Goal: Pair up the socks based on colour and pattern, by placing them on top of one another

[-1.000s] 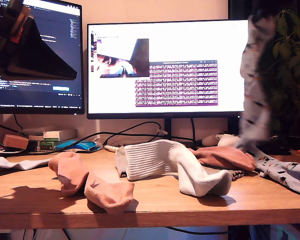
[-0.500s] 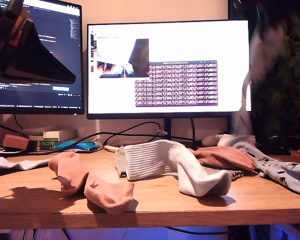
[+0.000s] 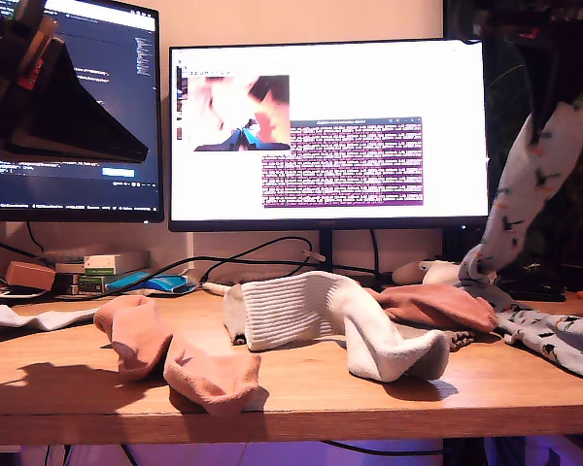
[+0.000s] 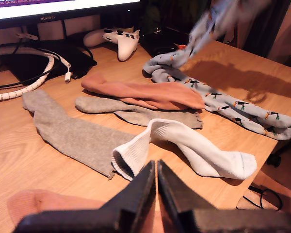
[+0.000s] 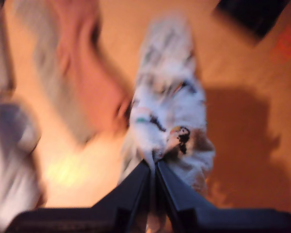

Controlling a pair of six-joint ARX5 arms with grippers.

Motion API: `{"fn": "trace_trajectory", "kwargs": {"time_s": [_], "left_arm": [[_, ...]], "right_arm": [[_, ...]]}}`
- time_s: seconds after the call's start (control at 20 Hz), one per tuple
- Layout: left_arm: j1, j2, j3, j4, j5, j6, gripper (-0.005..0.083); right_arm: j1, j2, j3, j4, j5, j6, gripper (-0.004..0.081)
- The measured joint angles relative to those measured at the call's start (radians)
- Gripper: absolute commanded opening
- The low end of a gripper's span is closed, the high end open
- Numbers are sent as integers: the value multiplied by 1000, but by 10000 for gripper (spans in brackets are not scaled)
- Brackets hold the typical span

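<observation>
**Worktop**: wooden, carrying loose socks in front of two lit monitors.

**Second tool**: jaws together, clamped on the lifted printed sock. This sock is pale grey-blue with small dark figures. It hangs slanted high at the exterior view's right, and its lower end reaches down to the heap on the worktop. The second wrist view is blurred.

**First tool**: jaws together with nothing between them. It is held above the worktop at the exterior view's upper left.

**Flat printed sock**: same pattern as the lifted one. It lies stretched on the worktop at the exterior view's right, beneath the hanging sock.

**Near salmon sock**: crumpled, toward the front edge in the exterior view's left half.

**Far salmon sock**: lies across the ankle sock, just beside the flat printed sock.

**White ribbed sock**: bent, at mid-worktop, with its cuff resting on the long grey sock.

**Ankle sock**: grey-beige, partly under the far salmon sock.

**Pale sock**: flat at the exterior view's left edge; its colour is unclear.

**Also present**: a white coiled cable and a white game controller, both behind the socks and below the monitors.
</observation>
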Motion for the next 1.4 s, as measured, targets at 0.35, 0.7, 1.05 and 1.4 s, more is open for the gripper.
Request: {"fn": "trace_trajectory", "kwargs": {"time_s": [0.35, 0.7, 1.05, 1.4], "left_arm": [[0, 0, 0, 0, 0, 0, -19], [0, 0, 0, 2, 0, 0, -18], [9, -1, 3, -41, -53, -32, 261], [72, 40, 166, -307, -227, -232, 539]], "right_arm": [[2, 2, -114, -101, -61, 46, -13], [2, 4, -126, -148, -92, 47, 390], [2, 4, -126, -148, -92, 20, 442], [2, 4, -126, -51, -93, 17, 441]]}}
